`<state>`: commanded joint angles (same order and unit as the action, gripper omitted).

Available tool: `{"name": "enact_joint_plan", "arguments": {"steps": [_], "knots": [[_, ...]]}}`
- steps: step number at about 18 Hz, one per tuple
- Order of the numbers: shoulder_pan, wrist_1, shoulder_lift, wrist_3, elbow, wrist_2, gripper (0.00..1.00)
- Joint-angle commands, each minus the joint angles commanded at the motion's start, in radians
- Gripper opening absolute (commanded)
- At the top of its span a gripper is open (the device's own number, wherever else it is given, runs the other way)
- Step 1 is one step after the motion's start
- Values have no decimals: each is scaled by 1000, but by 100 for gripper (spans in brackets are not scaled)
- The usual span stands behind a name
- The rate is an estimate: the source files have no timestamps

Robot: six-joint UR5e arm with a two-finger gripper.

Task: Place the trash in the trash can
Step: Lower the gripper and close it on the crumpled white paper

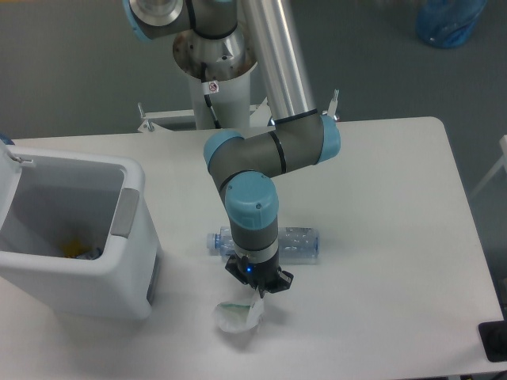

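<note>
The clear plastic bottle (295, 242) lies on its side on the white table, pale blue cap to the left, partly hidden behind my wrist. The whitish plastic packet (236, 317) rests on the table in front of the bottle. My gripper (258, 291) points straight down over the packet's right edge. The packet's corner rises up between the fingers, which look closed on it. The white trash can (127, 212) with a grey rim panel stands at the left, open, with some scraps at its bottom.
The arm's base column (214, 71) stands at the table's back edge. A blue bag (448, 22) lies on the floor at the far right. A dark object (495, 340) sits at the table's front right corner.
</note>
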<state>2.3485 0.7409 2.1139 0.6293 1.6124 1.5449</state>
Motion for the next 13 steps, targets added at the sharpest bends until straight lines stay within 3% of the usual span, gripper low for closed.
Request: {"name": "enact_joint_plan", "arguments": {"steps": [7, 13], "knots": [[14, 0, -32, -210, -147, -205, 0], [25, 0, -152, -298, -161, -362, 0]]}}
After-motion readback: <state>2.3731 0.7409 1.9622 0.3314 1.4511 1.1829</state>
